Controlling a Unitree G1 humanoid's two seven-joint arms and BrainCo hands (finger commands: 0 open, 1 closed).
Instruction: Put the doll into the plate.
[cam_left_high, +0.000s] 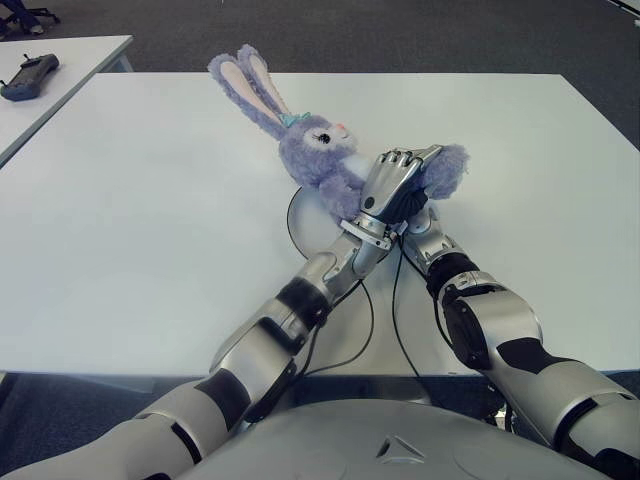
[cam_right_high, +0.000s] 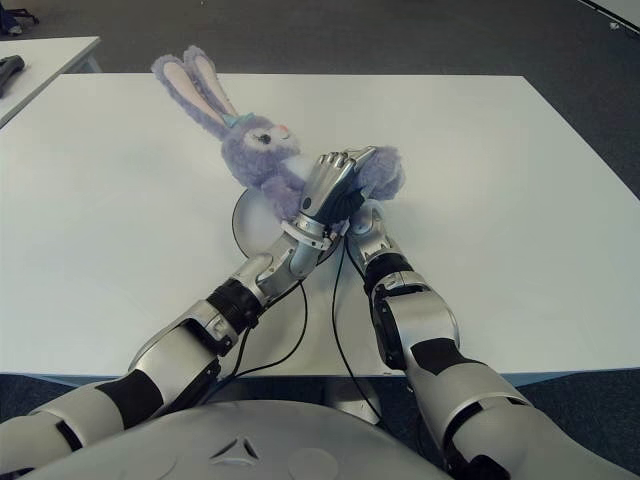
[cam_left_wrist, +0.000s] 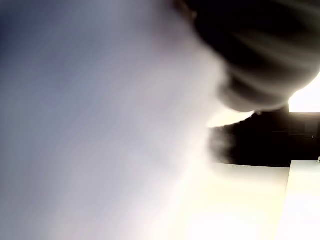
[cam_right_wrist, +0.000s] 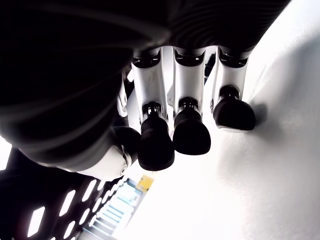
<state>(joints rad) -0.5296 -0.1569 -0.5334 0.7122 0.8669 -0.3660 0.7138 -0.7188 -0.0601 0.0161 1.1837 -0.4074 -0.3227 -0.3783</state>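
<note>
As it lies over the plate (cam_left_high: 300, 222), lilac long-eared doll (cam_left_high: 320, 150), left hand (cam_left_high: 392, 180) gripping.

Dark handheld controller (cam_left_high: 29, 76) on side table (cam_left_high: 70, 55)

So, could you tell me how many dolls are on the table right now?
1. The purple bunny doll lies mid-table over the white plate, with the left robot hand on its body; nothing suggests another hidden one.

Bunny doll (cam_left_high: 325, 150): fuzzy lilac plush. Bench (cam_left_high: 150, 200): smooth matt white. Left hand (cam_left_high: 392, 180): glossy metal shell. Plate (cam_left_high: 300, 215): smooth white.
</note>
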